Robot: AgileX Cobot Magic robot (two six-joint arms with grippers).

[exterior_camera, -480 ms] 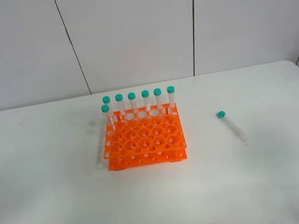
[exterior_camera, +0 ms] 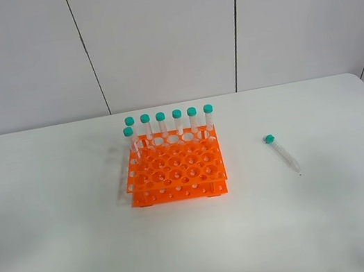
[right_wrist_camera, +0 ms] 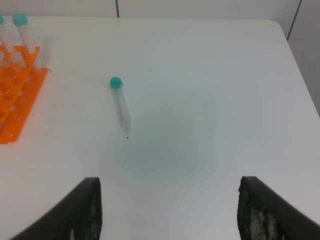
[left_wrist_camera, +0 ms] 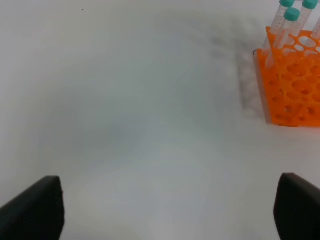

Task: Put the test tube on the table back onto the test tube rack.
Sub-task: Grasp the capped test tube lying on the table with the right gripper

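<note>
The test tube (exterior_camera: 282,153) lies flat on the white table (exterior_camera: 58,235), to the right of the orange test tube rack (exterior_camera: 174,169), teal cap toward the back. Several identical tubes (exterior_camera: 170,124) stand along the rack's far row. Neither arm shows in the high view. In the right wrist view my right gripper (right_wrist_camera: 172,212) is open, empty, and well short of the lying test tube (right_wrist_camera: 120,105), with the rack (right_wrist_camera: 17,95) off to one side. My left gripper (left_wrist_camera: 167,215) is wide open over bare table, away from the rack's corner (left_wrist_camera: 292,85).
The table's rounded far right corner (right_wrist_camera: 277,25) and a grey wall panel (exterior_camera: 157,34) lie behind. White tabletop surrounds the rack and the lying tube on all sides.
</note>
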